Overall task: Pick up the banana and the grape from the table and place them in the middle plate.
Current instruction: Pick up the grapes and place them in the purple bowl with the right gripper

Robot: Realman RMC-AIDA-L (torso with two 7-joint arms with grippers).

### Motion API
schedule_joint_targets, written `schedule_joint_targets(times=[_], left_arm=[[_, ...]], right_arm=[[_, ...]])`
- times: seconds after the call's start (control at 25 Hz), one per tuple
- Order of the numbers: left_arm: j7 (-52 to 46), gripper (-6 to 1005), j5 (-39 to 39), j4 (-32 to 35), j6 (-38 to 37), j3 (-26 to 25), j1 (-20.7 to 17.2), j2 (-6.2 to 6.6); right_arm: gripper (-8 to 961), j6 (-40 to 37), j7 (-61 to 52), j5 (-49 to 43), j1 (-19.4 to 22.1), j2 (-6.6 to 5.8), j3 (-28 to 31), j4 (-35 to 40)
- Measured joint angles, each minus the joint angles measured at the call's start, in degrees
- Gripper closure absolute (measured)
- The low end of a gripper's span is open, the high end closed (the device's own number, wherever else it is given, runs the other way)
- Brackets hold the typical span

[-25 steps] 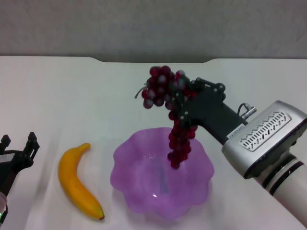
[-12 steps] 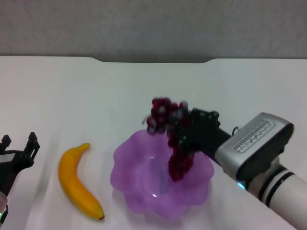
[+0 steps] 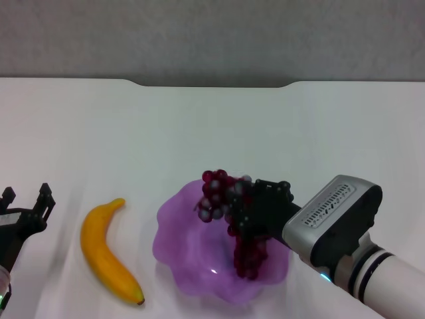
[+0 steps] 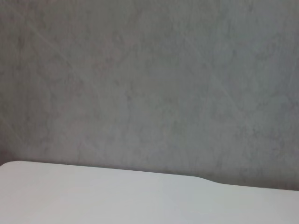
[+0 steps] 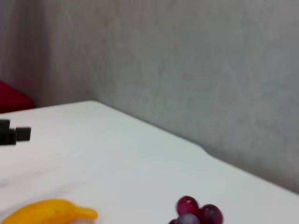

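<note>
**Grape bunch over plate; banana lies on the left-arm side**

The right gripper [image 3: 255, 212] is clamped on the grape [image 3: 232, 216]. The upper cluster sits at the fingers; the long tail of the bunch hangs straight down from them into the middle plate [image 3: 174, 229]. The lowest grapes appear to be at or near the plate floor; contact cannot be confirmed. The gripper is inside the plate outline, toward its 2 o'clock side.

From this gripper, the banana [image 3: 106, 258] lies at 9 o'clock, beyond the plate's left rim, just beside the plate but apart from it. It rests flat on the table [image 3: 133, 146]. Its long axis runs from about 11 o'clock (stem end) to 5 o'clock (dark tip).

The left gripper [image 3: 26, 206] is at the left edge of the head view, its fingers spread and holding nothing. The banana is at its 3 o'clock, near. Judgement: the left arm is the nearer arm for the banana.

Markings: the right arm's silver housing carries a ribbed grille only. No readable brand, label or text is visible.
</note>
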State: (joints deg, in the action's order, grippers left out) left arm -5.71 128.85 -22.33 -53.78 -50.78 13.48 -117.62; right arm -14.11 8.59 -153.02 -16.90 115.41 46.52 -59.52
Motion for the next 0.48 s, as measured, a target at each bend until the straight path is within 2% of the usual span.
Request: schedule_joint_targets(times=[0.48], left_arm=[[0.00, 293, 0.00, 0.00, 0.00, 0.07, 0.14, -0.02]], right_arm=[[719, -1.77, -0.52, -0.01, -0.57, 0.13, -1.24, 4.84]])
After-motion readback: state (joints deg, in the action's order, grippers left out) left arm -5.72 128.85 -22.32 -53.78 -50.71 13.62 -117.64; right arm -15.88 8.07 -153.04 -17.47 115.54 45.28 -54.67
